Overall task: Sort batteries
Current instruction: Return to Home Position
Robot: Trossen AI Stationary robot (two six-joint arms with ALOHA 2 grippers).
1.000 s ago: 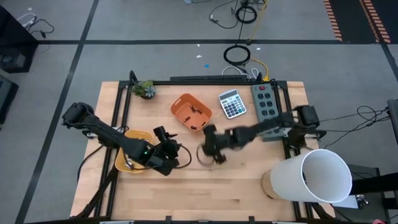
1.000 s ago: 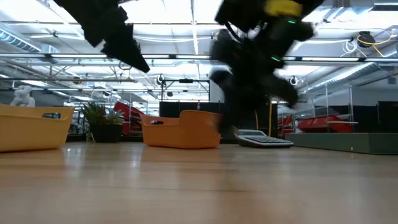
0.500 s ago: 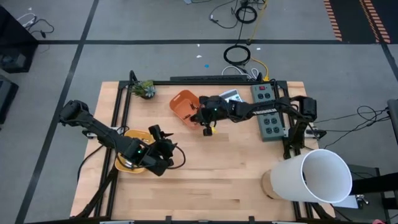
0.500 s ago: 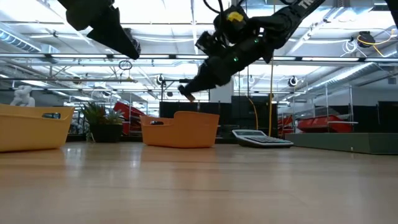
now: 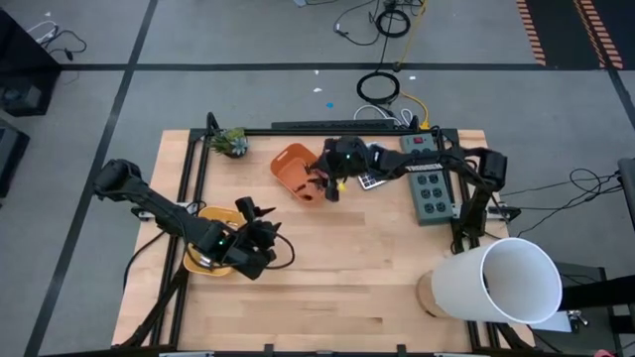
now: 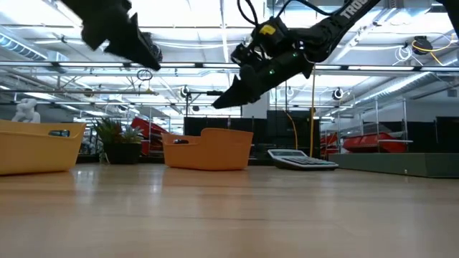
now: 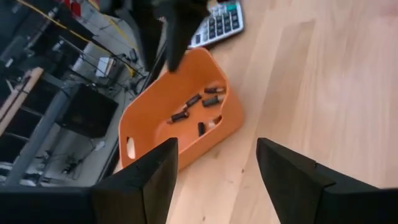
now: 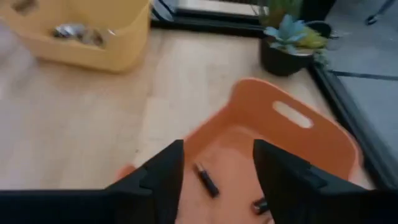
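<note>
Batteries (image 7: 193, 99) thin, dark (scattered) in orange bin (image 7: 160, 93); left pincer (image 7: 216, 148), right pincer (image 8: 218, 148) apart.

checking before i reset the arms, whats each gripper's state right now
left gripper: open, holding nothing, raised beside the yellow bin.
right gripper: open, holding nothing, raised over the orange bin.

Orange bin (image 7: 149, 124), yellow bin (image 6: 36, 154), dark batteries (image 7: 194, 99), pale wooden table (image 5: 377, 278).
</note>
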